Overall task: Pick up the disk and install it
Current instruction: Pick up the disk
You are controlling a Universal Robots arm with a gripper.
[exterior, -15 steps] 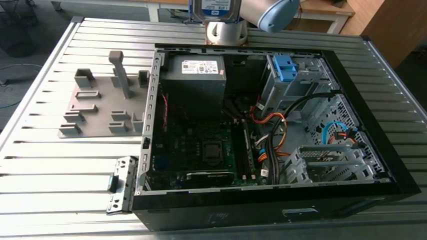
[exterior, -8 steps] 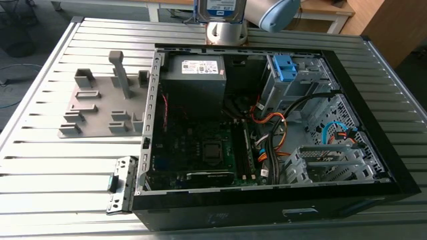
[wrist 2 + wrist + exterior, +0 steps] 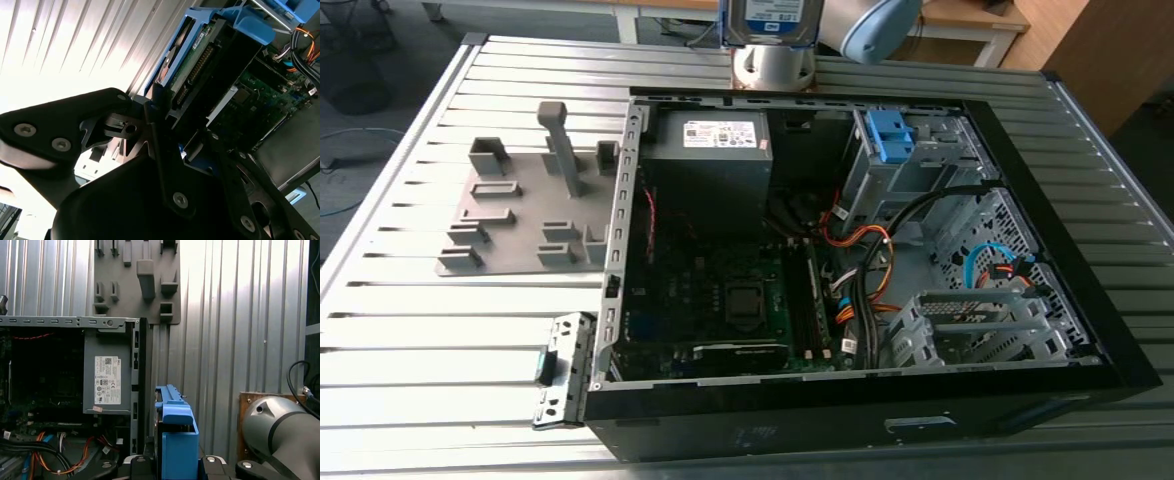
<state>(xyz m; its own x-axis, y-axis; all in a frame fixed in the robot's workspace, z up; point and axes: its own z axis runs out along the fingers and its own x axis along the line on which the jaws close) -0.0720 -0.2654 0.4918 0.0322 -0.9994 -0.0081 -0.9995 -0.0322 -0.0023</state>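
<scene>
The disk (image 3: pixel 771 18) hangs upright at the top of the exterior view, above the far wall of the open computer case (image 3: pixel 630 250); its white-and-blue label faces the camera. In the second wrist view the disk (image 3: pixel 200 55) shows its circuit side and connector inside the blue carrier frame, with my gripper (image 3: pixel 175 135) shut on it between black fingers (image 3: pixel 150 107). The first wrist view looks along the disk's blue edge (image 3: pixel 175 440), which sits just outside the case wall (image 3: pixel 142 390) over the slatted table.
Inside the case are a grey box with a white sticker (image 3: pixel 714 150), a drive cage holding a small blue bracket (image 3: pixel 890 135), the motherboard (image 3: pixel 734 290) and orange cables (image 3: pixel 861 240). A grey fixture plate with pegs (image 3: pixel 520 220) lies on the table at the exterior view's left.
</scene>
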